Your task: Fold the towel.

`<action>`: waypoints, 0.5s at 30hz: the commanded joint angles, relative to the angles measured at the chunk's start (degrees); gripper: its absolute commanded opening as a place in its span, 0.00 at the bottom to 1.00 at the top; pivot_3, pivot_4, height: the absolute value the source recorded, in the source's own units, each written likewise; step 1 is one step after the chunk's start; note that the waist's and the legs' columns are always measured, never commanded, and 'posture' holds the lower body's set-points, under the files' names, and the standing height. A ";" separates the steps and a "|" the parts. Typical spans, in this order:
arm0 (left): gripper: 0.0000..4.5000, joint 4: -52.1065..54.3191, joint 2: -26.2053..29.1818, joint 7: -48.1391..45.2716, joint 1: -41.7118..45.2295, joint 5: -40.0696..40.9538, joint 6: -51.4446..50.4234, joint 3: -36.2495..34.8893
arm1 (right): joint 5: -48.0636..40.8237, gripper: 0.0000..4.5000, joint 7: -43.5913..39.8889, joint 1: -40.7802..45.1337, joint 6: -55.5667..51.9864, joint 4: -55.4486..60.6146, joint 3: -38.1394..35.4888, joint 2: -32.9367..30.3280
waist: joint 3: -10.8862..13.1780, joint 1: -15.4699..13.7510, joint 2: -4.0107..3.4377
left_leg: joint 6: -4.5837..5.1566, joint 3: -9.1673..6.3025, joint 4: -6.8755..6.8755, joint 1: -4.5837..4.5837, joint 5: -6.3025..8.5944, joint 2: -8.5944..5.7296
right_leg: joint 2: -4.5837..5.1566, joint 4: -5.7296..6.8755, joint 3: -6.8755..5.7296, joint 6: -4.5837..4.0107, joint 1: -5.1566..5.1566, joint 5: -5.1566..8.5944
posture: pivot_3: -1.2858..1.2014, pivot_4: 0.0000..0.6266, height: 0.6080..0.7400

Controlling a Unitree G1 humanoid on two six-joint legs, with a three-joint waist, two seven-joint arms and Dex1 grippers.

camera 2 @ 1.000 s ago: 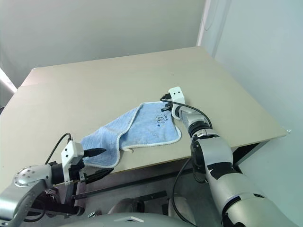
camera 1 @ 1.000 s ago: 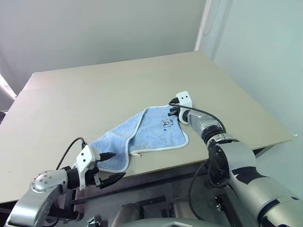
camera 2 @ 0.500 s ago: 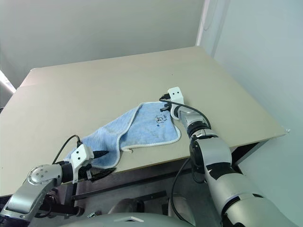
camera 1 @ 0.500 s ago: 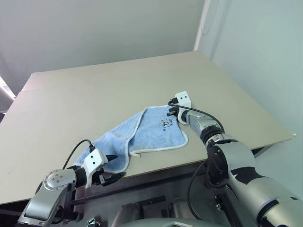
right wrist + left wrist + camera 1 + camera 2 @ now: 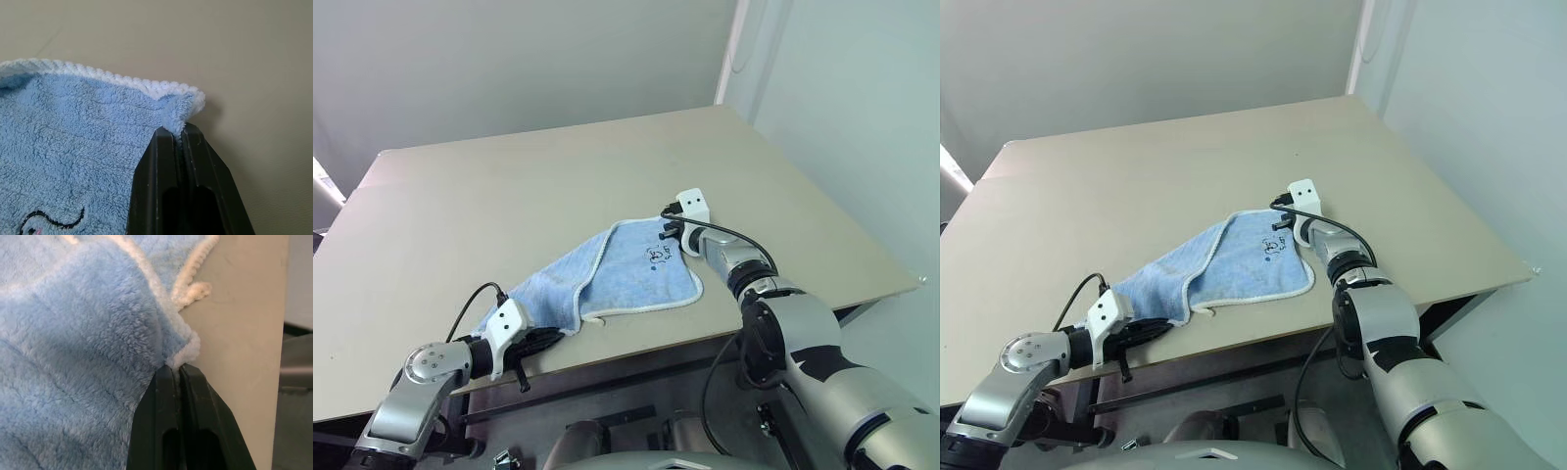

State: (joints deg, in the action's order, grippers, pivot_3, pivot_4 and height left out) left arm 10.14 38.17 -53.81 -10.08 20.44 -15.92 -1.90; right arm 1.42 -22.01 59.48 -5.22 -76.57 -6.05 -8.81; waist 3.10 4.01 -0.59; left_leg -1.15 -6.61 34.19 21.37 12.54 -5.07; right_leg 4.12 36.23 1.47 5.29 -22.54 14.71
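While it lies rumpled and partly doubled over itself on the table (image 5: 607, 166), the towel (image 5: 626, 274) stretches in a rough diagonal from the table's near edge back toward the middle, its dark cartoon print (image 5: 659, 257) facing up near the far corner. A loose loop of white edging (image 5: 594, 318) pokes out from the towel's near side.

At the near corner of the towel, close to the table's front edge, the left gripper (image 5: 540, 341) has its two black fingers pressed together on the white-stitched hem, the cloth bunching just above the fingertips in the left wrist view. At the far corner beside the print, the right gripper (image 5: 677, 235) is likewise clamped on the hem, pinching a small peak of terry.

Each gripper holding an opposite end looks like preparation for lifting or spreading the cloth so the crumpled fold can be pulled flat before a clean fold. Judging by the tangle between the two grips, folding proper has not begun.
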 commanded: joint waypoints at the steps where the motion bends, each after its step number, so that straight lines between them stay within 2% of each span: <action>1: 0.01 3.70 1.94 -0.30 2.37 10.38 -6.45 -10.10 | -1.07 0.00 -1.68 0.64 8.44 3.14 -1.14 -0.94 | 0.00 0.04 0.00 | 0.00 0.00 0.00 0.00 0.00 0.00 | 0.00 0.00 0.00 0.00 0.00 0.00 | 0.52 0.00 1.00; 6: 0.01 -2.25 4.96 -0.27 7.39 16.63 -10.68 -20.65 | -3.04 0.00 -2.69 1.40 10.97 2.65 -3.40 -2.22 | 0.00 0.07 0.01 | 0.00 -0.02 0.02 -0.04 0.00 0.01 | -0.03 0.03 -0.03 0.02 0.03 0.00 | 0.52 0.00 1.00; 9: 0.01 -9.27 6.79 -0.11 13.15 17.51 -11.28 -23.87 | -4.28 0.00 -2.23 2.85 11.72 2.60 -5.02 -2.94 | -0.01 0.01 0.02 | -0.01 -0.01 0.03 -0.03 -0.01 0.00 | -0.03 0.02 -0.02 0.02 0.04 0.00 | 0.52 0.00 1.00; 12: 0.01 -20.70 8.22 1.89 22.62 14.04 -8.26 -23.55 | -5.00 0.00 -0.70 4.78 12.65 2.49 -6.43 -3.79 | 0.00 -0.05 0.03 | -0.08 -0.04 0.06 -0.03 -0.05 -0.01 | -0.04 0.06 -0.03 0.01 0.04 -0.01 | 0.52 0.00 1.00; 15: 0.01 -41.96 8.66 9.12 38.50 4.25 2.44 -19.52 | -4.79 0.00 3.51 7.65 12.64 1.79 -7.11 -4.58 | -0.02 -0.11 0.09 | -0.18 -0.07 0.08 -0.06 -0.12 -0.02 | -0.08 0.12 -0.04 0.10 0.04 -0.12 | 0.52 0.00 1.00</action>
State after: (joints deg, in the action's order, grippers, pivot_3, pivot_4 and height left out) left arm -23.78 45.42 -48.81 23.08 29.72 -19.74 -22.16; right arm -2.58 -21.05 63.27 5.97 -76.17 -11.93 -12.42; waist 3.08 3.90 -0.50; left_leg -1.39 -6.71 34.28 21.31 12.39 -5.10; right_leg 4.02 36.36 1.43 5.38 -22.51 14.56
